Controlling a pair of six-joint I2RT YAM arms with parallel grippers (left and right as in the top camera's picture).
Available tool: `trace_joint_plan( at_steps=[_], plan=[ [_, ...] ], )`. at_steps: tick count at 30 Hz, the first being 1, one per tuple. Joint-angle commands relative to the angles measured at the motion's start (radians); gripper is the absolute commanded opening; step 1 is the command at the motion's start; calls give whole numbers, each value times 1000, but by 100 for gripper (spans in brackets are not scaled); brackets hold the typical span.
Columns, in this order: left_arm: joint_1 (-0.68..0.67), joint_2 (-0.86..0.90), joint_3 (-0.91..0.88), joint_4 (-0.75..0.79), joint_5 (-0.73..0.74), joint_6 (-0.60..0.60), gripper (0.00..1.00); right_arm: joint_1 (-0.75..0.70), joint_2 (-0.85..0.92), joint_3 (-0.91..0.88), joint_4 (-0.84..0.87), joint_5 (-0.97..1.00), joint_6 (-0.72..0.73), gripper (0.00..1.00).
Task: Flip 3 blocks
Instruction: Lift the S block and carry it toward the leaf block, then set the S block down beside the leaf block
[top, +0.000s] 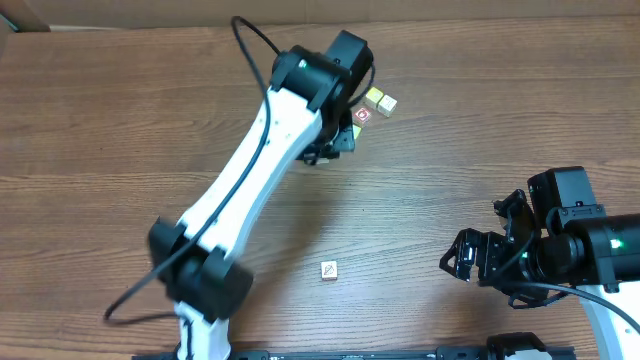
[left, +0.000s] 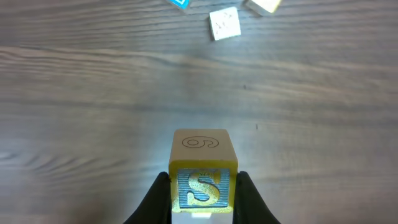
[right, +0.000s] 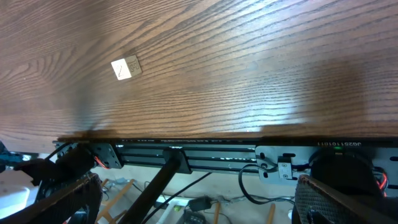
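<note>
My left gripper (left: 203, 182) is shut on a wooden block (left: 203, 149) whose side toward the camera bears a yellow "S" and whose pale top carries a faint round mark. In the overhead view that gripper (top: 335, 143) sits mostly under its own arm at the far middle of the table, and the held block is hidden there. Two pale blocks (top: 380, 101) lie just right of it; one of them (left: 224, 23) shows ahead of the jaws. A third pale block (top: 329, 270) with a reddish diagonal mark (right: 125, 67) lies alone near the front. My right gripper (top: 470, 262) stands open and empty.
A red-marked cube (top: 361, 116) sits beside the pale pair. A blue-edged cube (left: 179, 3) peeks in at the top of the left wrist view. The table's front edge (right: 199, 138) with a black rail and cables lies just under the right gripper.
</note>
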Motion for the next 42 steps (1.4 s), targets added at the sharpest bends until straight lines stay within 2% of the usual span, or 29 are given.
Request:
trace_joint_plan(
  at_steps=[1, 7, 13, 20, 28, 33, 42],
  plan=[
    [-69, -95, 7, -48, -114, -10, 4, 5, -8, 20, 2, -8, -6, 100],
    [-161, -157, -43, -117, -178, -89, 5, 5, -8, 20, 1, -8, -6, 100],
    [-204, -271, -247, -82, -202, -188, 5, 5, -8, 20, 1, -8, -6, 100],
    [-204, -491, -624, 97, -143, -233, 5, 5, -8, 20, 3, -8, -6, 100],
    [-204, -681, -1064, 399, 48, -202, 4, 5, -8, 20, 6, -8, -7, 100],
    [-204, -685, -1224, 486, 140, -202, 5, 5, -8, 20, 6, -7, -7, 100],
    [-203, -685, -1348, 600, 161, -176, 5, 5, -8, 20, 12, -8, -6, 100]
  ],
)
